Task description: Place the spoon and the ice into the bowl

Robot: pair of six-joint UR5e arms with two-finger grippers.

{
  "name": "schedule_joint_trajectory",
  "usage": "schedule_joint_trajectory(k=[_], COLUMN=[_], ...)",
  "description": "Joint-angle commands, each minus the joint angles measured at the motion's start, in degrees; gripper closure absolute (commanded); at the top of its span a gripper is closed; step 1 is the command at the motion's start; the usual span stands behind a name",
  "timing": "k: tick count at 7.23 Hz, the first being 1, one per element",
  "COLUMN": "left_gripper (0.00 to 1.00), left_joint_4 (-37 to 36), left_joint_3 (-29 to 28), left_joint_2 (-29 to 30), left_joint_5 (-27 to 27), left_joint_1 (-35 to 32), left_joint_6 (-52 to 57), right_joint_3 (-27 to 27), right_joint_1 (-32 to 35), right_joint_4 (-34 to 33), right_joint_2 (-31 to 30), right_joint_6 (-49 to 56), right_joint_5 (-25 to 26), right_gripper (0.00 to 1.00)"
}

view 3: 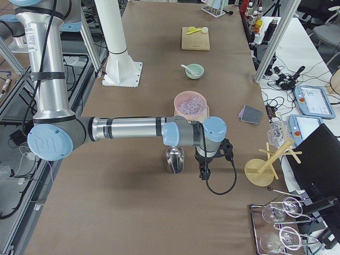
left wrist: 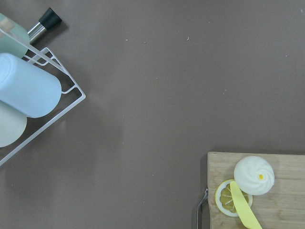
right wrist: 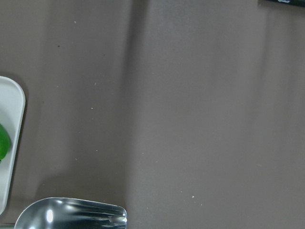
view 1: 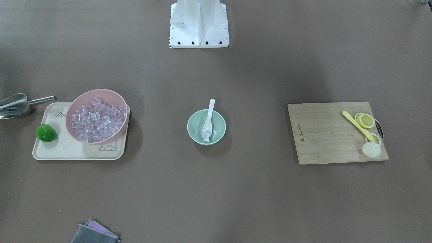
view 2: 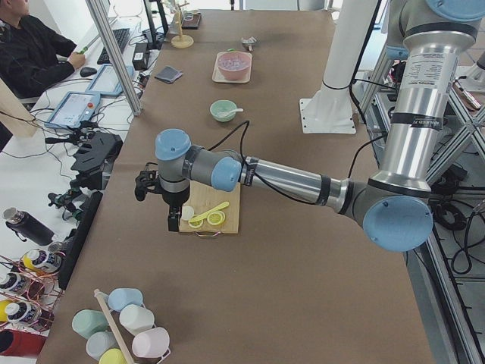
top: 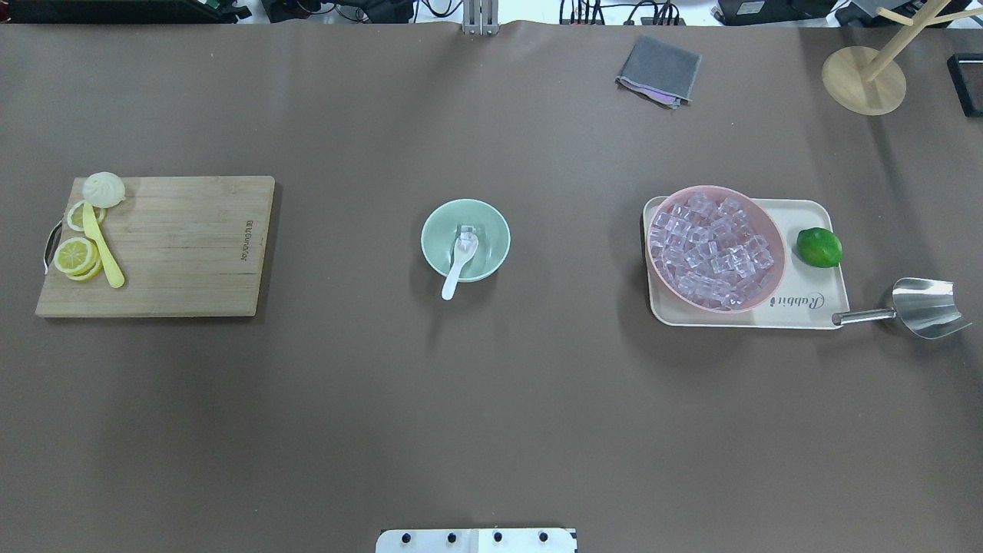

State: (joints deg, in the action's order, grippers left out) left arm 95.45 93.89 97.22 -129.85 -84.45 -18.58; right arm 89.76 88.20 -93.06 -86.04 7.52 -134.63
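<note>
The mint-green bowl (top: 488, 223) stands at the table's middle and also shows in the front-facing view (view 1: 219, 123). The white spoon (top: 456, 269) lies with its scoop in the bowl and its handle over the rim (view 1: 211, 108). A clear ice cube (top: 466, 230) sits in the scoop (view 1: 206, 136). My left gripper (view 2: 173, 221) hangs over the table's left end by the cutting board. My right gripper (view 3: 204, 172) hangs over the right end by the steel scoop. Neither shows in the other views, and I cannot tell whether they are open or shut.
A pink bowl (top: 772, 265) full of ice cubes and a lime (top: 819, 247) sit on a cream tray (top: 814, 299). A steel scoop (top: 918, 307) lies beside it. A cutting board (top: 184, 246) holds lemon slices, a yellow knife (top: 102, 246) and a bun. A grey cloth (top: 659, 69) lies at the far edge.
</note>
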Motion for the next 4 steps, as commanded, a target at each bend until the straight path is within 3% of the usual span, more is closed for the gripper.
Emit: schedule_joint_trajectory(k=[1, 4], left_gripper=[0.02, 0.02], left_joint_4=[1.1, 1.0], left_joint_3=[0.3, 2.7], left_joint_2=[-3.6, -6.5], left_joint_5=[-0.8, -0.4], left_joint_1=[-0.7, -1.0], left_joint_6=[-0.1, -0.1], right_joint_3=[0.1, 0.6], right_joint_1=[1.3, 1.3], right_joint_4=[-1.2, -1.2], right_joint_2=[-0.7, -0.9], right_joint_6=[-0.4, -1.2], right_joint_5=[-0.2, -0.2], right_gripper=[0.0, 0.0])
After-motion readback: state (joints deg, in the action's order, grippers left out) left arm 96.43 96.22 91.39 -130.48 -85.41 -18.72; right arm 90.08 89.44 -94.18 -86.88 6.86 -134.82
